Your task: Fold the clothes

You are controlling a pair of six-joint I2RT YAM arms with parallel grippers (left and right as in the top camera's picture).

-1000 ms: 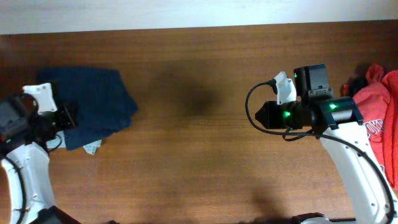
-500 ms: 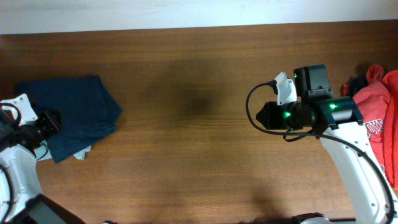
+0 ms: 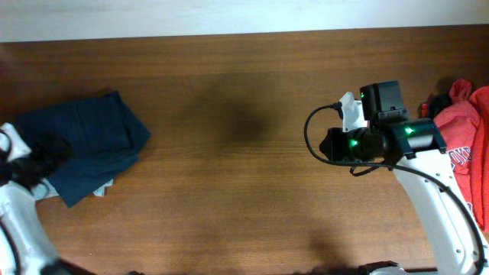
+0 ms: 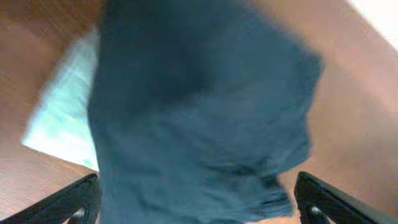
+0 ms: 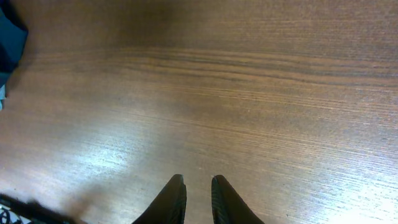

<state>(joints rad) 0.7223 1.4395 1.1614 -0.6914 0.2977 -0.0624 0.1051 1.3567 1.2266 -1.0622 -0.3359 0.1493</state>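
A dark blue folded garment (image 3: pixel 88 141) lies at the table's left end, a bit of white lining (image 3: pixel 103 186) peeking out at its near edge. It fills the left wrist view (image 4: pixel 199 106), blurred, with the pale lining (image 4: pixel 62 118) at its left. My left gripper (image 3: pixel 55 150) hovers at the garment's left edge, jaws wide open; the two fingertips (image 4: pixel 81 199) are raised above the cloth without gripping it. My right gripper (image 3: pixel 330 145) hangs over bare wood right of centre. It is nearly shut with a slim gap (image 5: pixel 198 182) and holds nothing.
A heap of red clothes (image 3: pixel 466 145) lies at the table's right edge, behind the right arm. The blue garment's corner (image 5: pixel 9 37) shows at the far left of the right wrist view. Bare wooden tabletop (image 3: pixel 229 176) lies between the two arms.
My left gripper has opened and let go of the blue garment, which moved left with it first. The left arm has drawn back to the left. The right arm barely moved.
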